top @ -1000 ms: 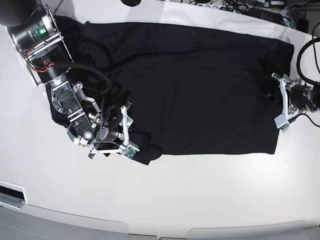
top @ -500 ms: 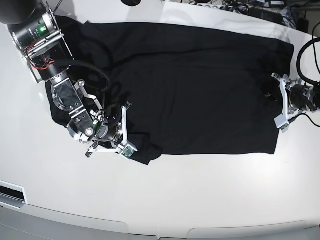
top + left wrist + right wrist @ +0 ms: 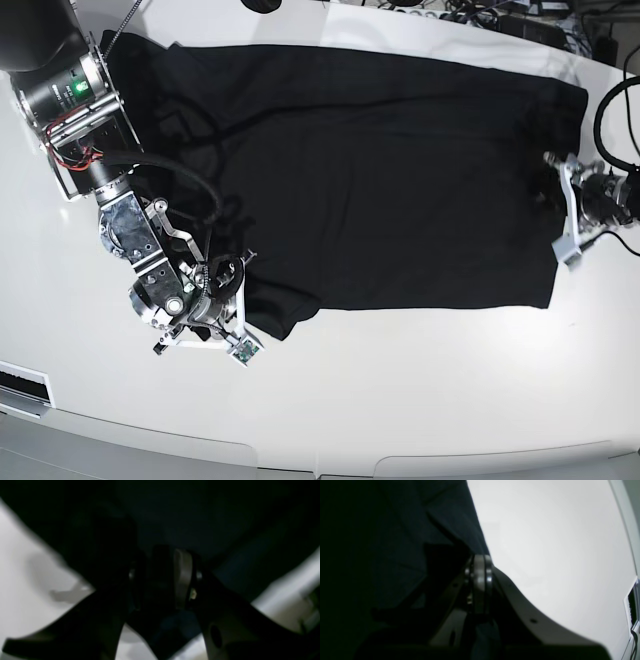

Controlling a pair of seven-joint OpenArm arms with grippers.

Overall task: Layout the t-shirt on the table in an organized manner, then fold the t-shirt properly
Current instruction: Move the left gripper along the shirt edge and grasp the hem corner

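Note:
The black t-shirt (image 3: pixel 380 170) lies spread across the white table (image 3: pixel 400 400). My right gripper (image 3: pixel 250 303) is at its front-left corner, shut on the hem. In the right wrist view, the right gripper (image 3: pixel 482 580) has its pads pressed together at the edge of the t-shirt (image 3: pixel 395 542). My left gripper (image 3: pixel 550 205) is at the shirt's right edge. In the left wrist view, the left gripper (image 3: pixel 160 580) is partly open at a bunched fold of the t-shirt (image 3: pixel 200 517).
Cables and electronics (image 3: pixel 500 15) crowd the back right edge. A black cable loop (image 3: pixel 605 110) hangs by the left arm. A slotted panel (image 3: pixel 25 385) sits at the front left. The table's curved front edge (image 3: pixel 320 465) runs along the bottom.
My right gripper went from open to shut on the shirt's front-left corner and moved toward the table's front, dragging that corner with it. The left gripper barely moved.

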